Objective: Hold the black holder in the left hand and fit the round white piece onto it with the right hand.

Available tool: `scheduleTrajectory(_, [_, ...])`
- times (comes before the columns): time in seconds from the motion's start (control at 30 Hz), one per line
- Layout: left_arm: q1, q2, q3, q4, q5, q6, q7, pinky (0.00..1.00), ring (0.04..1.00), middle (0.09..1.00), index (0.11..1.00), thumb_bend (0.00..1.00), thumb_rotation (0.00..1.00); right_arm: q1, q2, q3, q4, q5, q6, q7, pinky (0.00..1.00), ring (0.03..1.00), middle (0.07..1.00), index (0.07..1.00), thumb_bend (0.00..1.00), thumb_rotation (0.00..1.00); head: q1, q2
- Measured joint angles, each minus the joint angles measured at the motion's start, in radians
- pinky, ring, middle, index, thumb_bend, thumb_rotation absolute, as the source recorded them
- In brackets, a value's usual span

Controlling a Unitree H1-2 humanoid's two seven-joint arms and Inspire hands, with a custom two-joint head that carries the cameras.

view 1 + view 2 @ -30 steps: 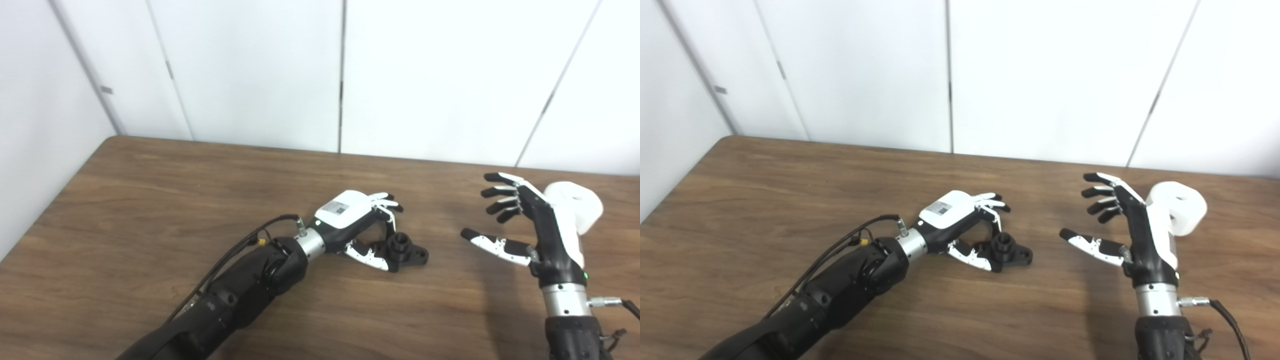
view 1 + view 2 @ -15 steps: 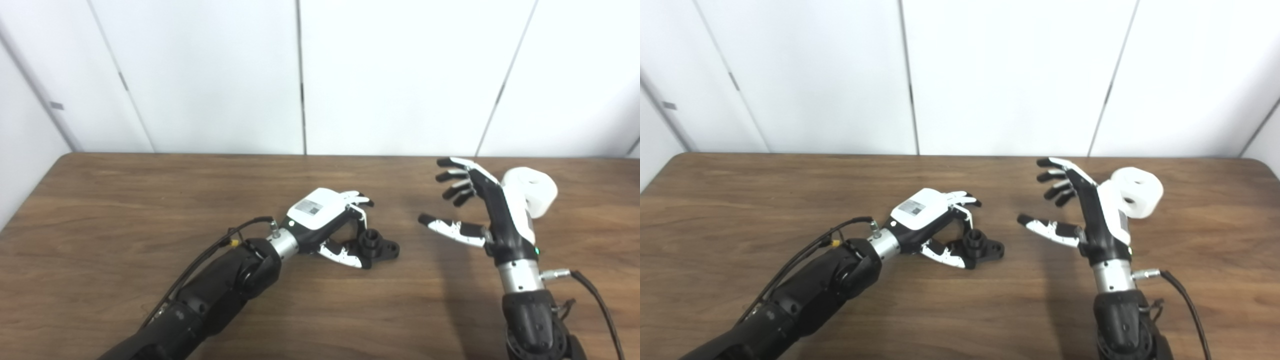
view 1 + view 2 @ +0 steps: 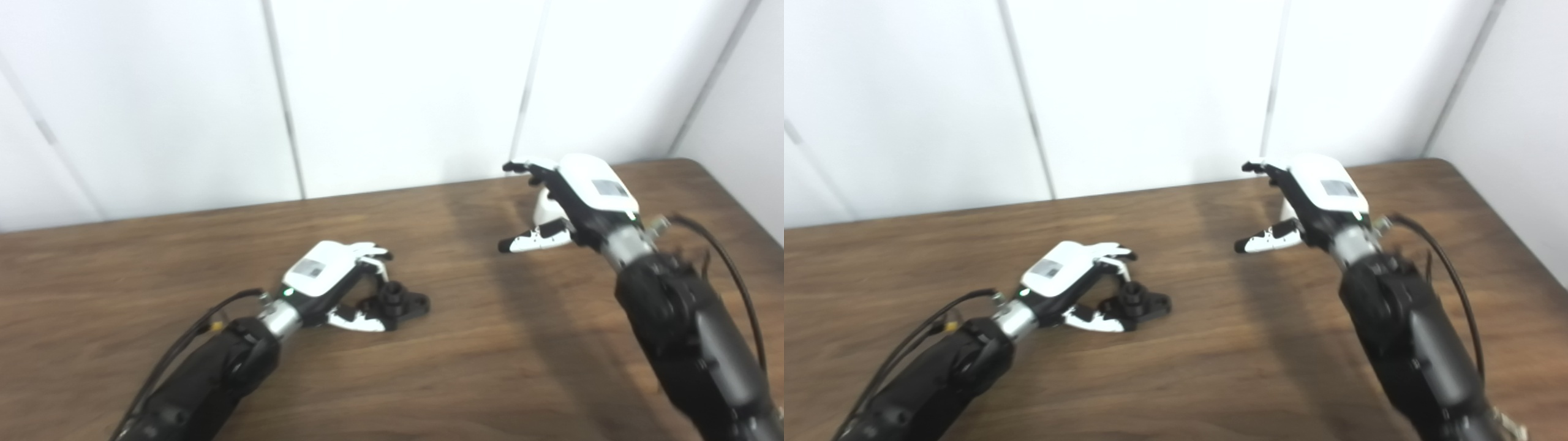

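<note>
The black holder (image 3: pixel 397 301) lies on the brown wooden desk (image 3: pixel 429 380), near the middle. It is flat with a short round tube standing up on it. The left hand (image 3: pixel 331 283) is right over it, with its fingers (image 3: pixel 372 252) curled on the far side and the thumb on the near side. The picture is blurry, so I cannot tell if the hand really grips it or only rests around it.

The round white piece (image 3: pixel 544 208) sits on the desk to the right. Only a small smooth part shows, because the right hand (image 3: pixel 579 196) covers it from above. Its fingers (image 3: pixel 520 165) are bent over the far side and the thumb sticks out left, away from the piece. The hand looks loose, holding nothing.
</note>
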Motion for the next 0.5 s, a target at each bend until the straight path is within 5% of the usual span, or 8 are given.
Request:
scheduleTrajectory(0.2, [0.000, 0.001, 0.001, 0.003, -0.005, -0.007, 0.001, 0.73, 0.848, 0.811, 0.487, 0.52, 0.06, -0.073, -0.041, 0.033, 0.008, -0.149, 0.043, 0.155, 0.77, 0.941, 0.937, 0.871, 0.93, 0.30, -0.075, -0.049])
scheduleTrajectory(0.5, [-0.003, 0.010, 0.003, 0.022, -0.007, -0.042, 0.023, 0.70, 0.821, 0.793, 0.487, 0.52, 0.06, -0.096, -0.044, 0.027, 0.085, -0.236, 0.048, 0.169, 0.84, 0.946, 0.937, 0.860, 0.92, 0.28, -0.120, -0.083])
